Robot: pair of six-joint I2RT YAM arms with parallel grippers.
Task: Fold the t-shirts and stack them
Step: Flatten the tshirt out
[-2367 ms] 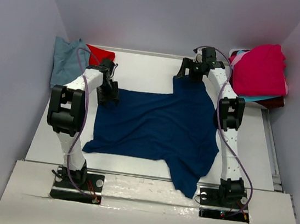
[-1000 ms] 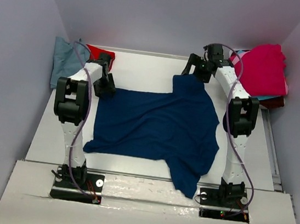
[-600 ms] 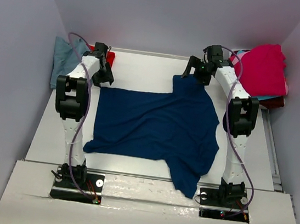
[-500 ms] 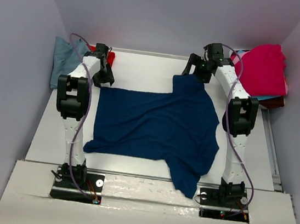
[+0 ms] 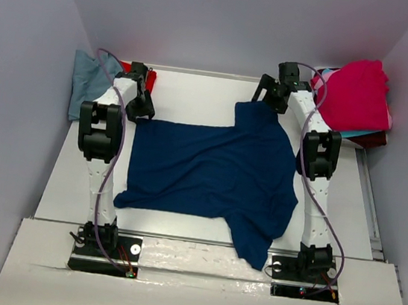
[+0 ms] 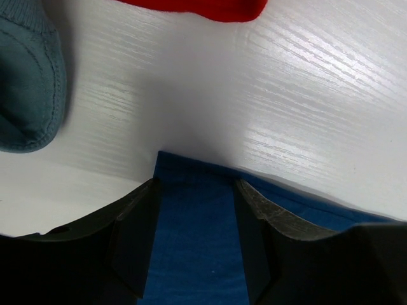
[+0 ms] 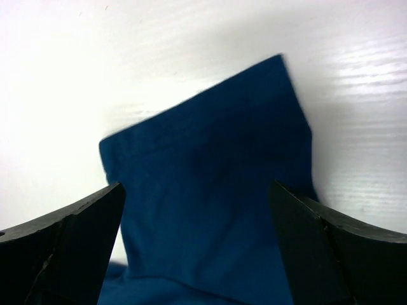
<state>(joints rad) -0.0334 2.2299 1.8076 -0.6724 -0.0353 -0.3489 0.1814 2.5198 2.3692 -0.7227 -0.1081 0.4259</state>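
Note:
A navy t-shirt (image 5: 212,172) lies spread flat on the white table (image 5: 196,95), one sleeve hanging over the near edge. My left gripper (image 5: 143,108) hovers at the shirt's far left corner. In the left wrist view its fingers (image 6: 137,235) stand apart, with that navy corner (image 6: 194,222) lying flat between them. My right gripper (image 5: 265,97) is over the far sleeve (image 5: 257,118). The right wrist view shows its fingers (image 7: 70,241) spread wide, the navy sleeve (image 7: 203,210) flat beneath them. Neither gripper holds anything.
A blue-grey t-shirt (image 5: 89,81) and a red one (image 5: 135,73) lie at the far left corner, close to my left gripper. A magenta t-shirt (image 5: 355,93) tops a pile at the far right, turquoise and maroon edges (image 5: 364,136) under it. Walls close in on three sides.
My left gripper has moved toward the back, from over the shirt's left edge to its far corner. The right gripper has shifted slightly at the far sleeve. The shirt has not moved.

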